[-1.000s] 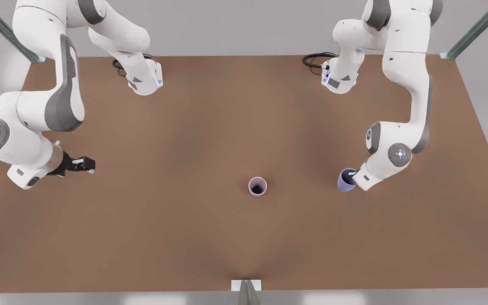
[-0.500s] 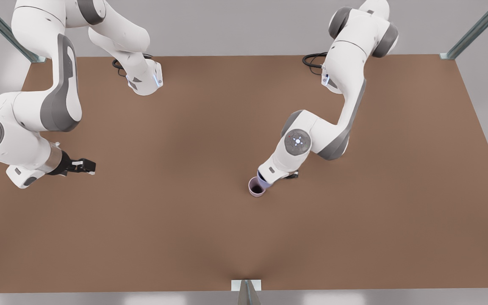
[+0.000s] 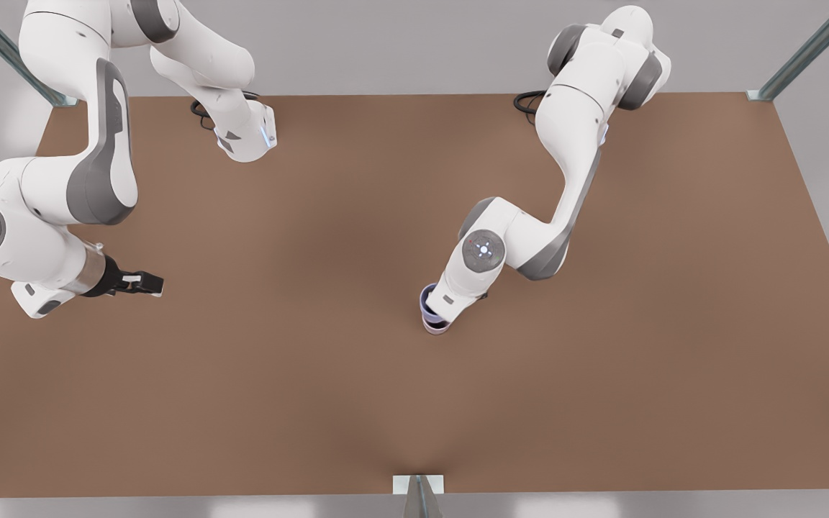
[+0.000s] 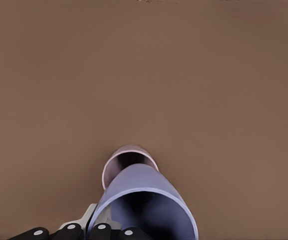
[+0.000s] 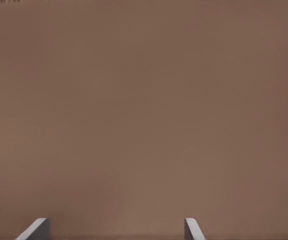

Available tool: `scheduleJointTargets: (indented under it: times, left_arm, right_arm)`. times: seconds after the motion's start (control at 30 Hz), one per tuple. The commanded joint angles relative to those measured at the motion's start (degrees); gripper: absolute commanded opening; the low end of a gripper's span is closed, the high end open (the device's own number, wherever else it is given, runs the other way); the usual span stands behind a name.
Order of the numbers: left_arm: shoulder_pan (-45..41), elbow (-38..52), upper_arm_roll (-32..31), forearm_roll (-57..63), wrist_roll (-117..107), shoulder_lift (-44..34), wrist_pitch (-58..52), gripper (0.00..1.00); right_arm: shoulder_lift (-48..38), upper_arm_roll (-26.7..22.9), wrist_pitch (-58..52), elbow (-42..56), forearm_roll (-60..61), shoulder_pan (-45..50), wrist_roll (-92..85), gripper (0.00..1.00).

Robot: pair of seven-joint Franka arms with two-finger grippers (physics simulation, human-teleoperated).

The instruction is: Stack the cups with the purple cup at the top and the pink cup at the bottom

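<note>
purple cup [image 3: 427, 297] now over pink cup [image 3: 436, 329]

The front view looks steeply down from high above the near edge of the brown table [image 3: 314, 403], facing the two arm bases at the frame's top, far enough to take in the whole tabletop; the left wrist view rides the arm at the front view's right, looking close along the purple cup [image 4: 146, 205] toward the pink cup [image 4: 129, 159], both also seen at the front view's centre; the right wrist view faces bare tabletop from close range, its fingertips [image 5: 36, 229] at the frame's bottom.
</note>
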Motion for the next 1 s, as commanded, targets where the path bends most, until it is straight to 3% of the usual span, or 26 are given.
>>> scheduleJointTargets:
  times: [0.0,0.97]
  left_arm:
    - [0.1,-0.1,0.1,0.4,-11.6,-0.1,1.0,0.21]
    - [0.4,-1.6,0.0,-0.3,-11.9,1.3,2.2,0.21]
  right_arm:
    - [-0.1,0.0,-0.1,0.0,0.1,0.0,2.9,1.00]
    - [0.1,-0.2,-0.7,0.0,0.1,-0.4,1.7,1.00]
